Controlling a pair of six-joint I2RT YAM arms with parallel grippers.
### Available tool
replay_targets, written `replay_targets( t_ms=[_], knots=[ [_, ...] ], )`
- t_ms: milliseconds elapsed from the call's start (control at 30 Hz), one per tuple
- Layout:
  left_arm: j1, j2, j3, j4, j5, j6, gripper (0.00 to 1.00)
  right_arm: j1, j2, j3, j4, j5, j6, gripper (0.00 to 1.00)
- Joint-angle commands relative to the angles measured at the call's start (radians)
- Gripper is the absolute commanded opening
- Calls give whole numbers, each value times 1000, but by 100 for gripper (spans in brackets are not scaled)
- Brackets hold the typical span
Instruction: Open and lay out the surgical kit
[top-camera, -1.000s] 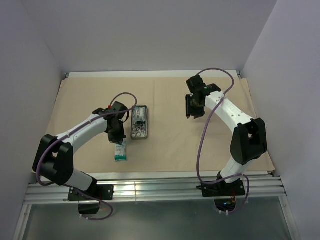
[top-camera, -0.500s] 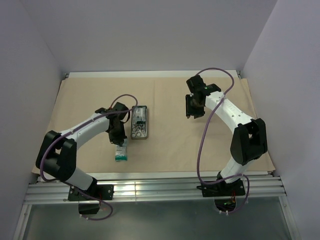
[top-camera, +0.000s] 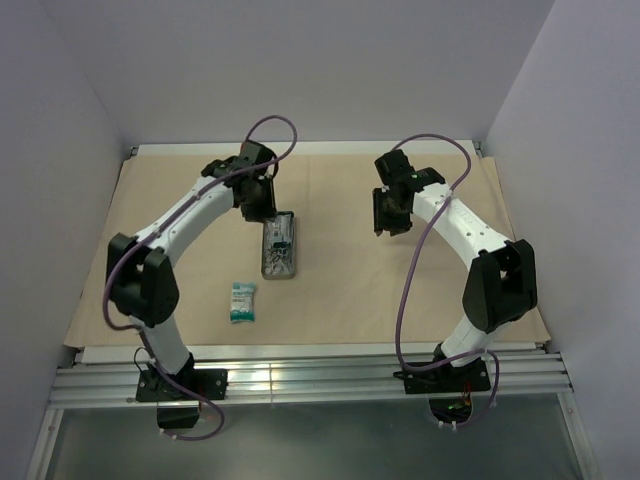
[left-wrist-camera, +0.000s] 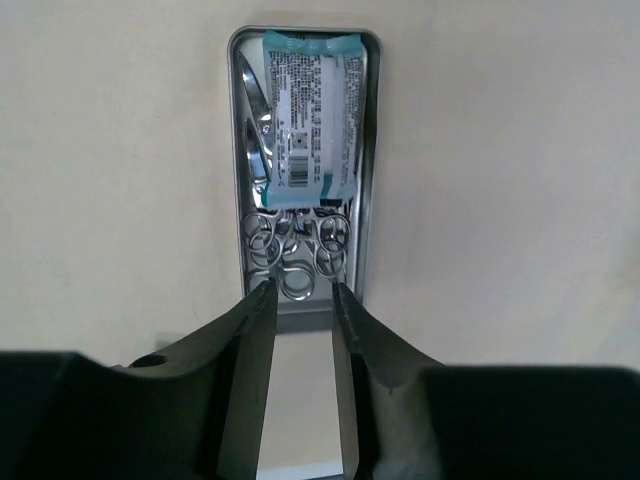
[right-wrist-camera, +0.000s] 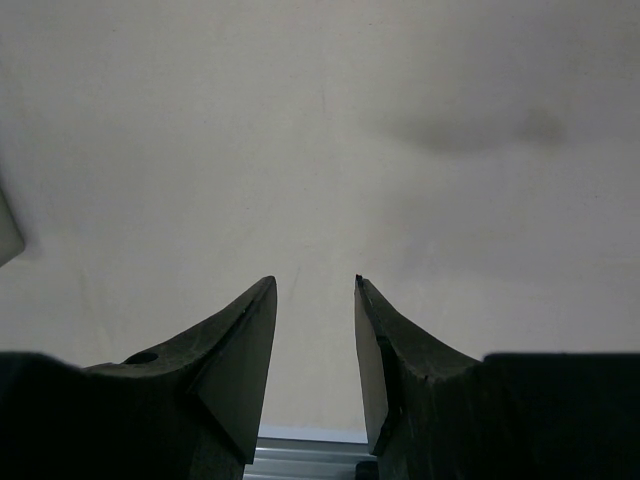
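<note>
The tan drape (top-camera: 340, 290) lies spread flat over the table. On it, left of centre, stands the small grey metal tray (top-camera: 292, 262). In the left wrist view the tray (left-wrist-camera: 372, 200) holds a teal-white packet (left-wrist-camera: 310, 110), silver ring handles (left-wrist-camera: 295, 250) and thin tweezers (left-wrist-camera: 252, 100). Another teal-white packet (top-camera: 241, 301) lies flat on the drape nearer the front. My left gripper (top-camera: 265, 210) hovers at the tray's far end, open and with nothing in it (left-wrist-camera: 300, 290). My right gripper (top-camera: 383, 215) hangs open over bare drape (right-wrist-camera: 315, 285).
An aluminium rail (top-camera: 300, 375) runs along the near edge of the table, where both arm bases are bolted. White walls close in the left, back and right sides. The drape's right edge (top-camera: 520, 250) reaches almost to the right wall.
My left gripper has let go of a teal-white packet on the drape near the front, swung back to the tray's far end and opened. The right arm has not moved.
</note>
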Motion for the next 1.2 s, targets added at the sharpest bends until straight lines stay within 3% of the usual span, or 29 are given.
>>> replay_targets(
  t_ms=[0,367,1167],
  knots=[
    [3,140,89,-12,10,84,36,-6,-58,27,-14,30,-17,45],
    [-3,347,258,-27,-1,126,41,-17,-67,26,-31,62,-35,45],
    [-43,492,347,-73,-26,123,41,-19,-74,9,-33,101,-35,45]
  ],
)
